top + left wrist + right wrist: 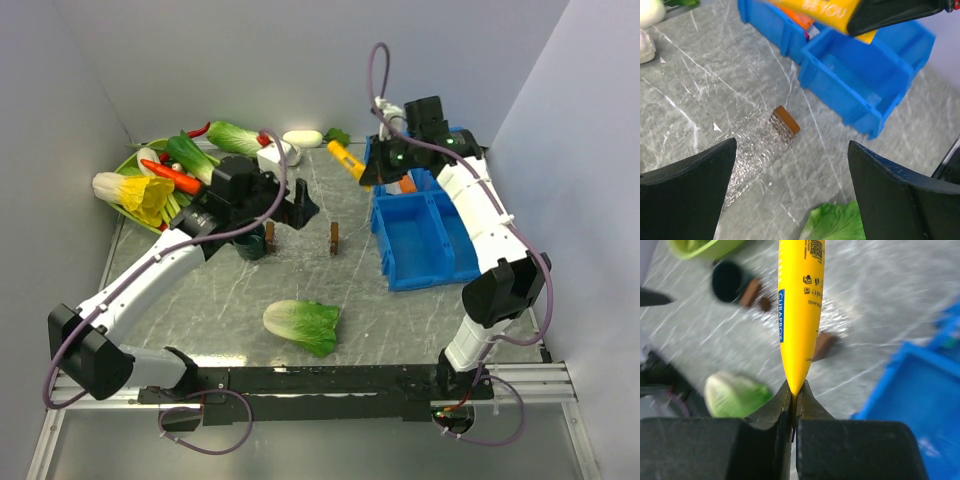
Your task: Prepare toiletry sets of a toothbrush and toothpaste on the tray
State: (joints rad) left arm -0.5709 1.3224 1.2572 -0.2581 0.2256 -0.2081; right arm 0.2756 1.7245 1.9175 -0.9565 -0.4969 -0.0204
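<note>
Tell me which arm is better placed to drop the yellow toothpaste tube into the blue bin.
Right. The right hand is shut on the yellow toothpaste tube, close by the blue bin; the left hand is open and empty.

The toothpaste (797, 315) looks glossy plastic, the tray (840, 85) clear and rippled.
</note>
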